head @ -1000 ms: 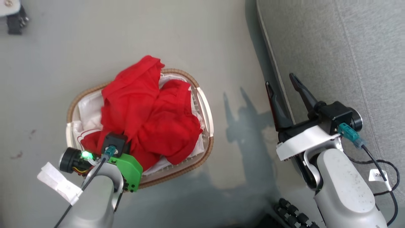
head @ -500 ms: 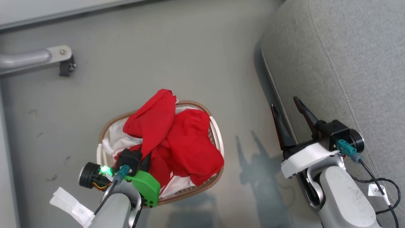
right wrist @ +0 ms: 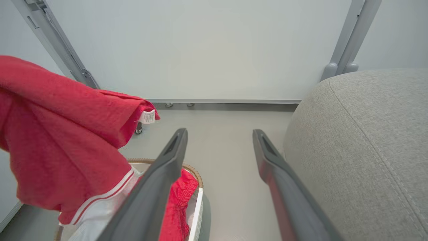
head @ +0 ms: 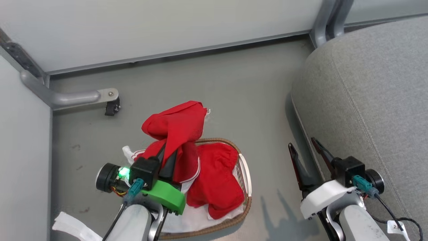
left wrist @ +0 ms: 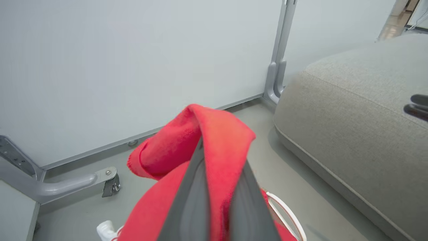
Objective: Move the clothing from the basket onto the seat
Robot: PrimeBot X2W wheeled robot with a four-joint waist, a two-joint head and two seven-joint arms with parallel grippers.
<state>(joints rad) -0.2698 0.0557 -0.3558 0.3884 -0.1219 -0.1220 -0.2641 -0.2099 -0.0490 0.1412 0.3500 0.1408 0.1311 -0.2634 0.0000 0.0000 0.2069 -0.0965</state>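
**While one garment is hanging from your left claw, the seat is waiting**

As things are standing, your left claw is clamping shut on the striped red garment, holding it bunched above the basket with its lower edge trailing down inside. The other red garment is lying in the basket. Your right claw is hanging wide open and empty over the floor, just beside the edge of the seat. By my judgement you are lifting out the first garment, and nothing is lying on the seat yet. The next move is calling for more height, so the trailing cloth is clearing the rim without dragging the second garment. Then it is calling for a handover to your right claw, which is closing on the cloth just before the left one is opening.
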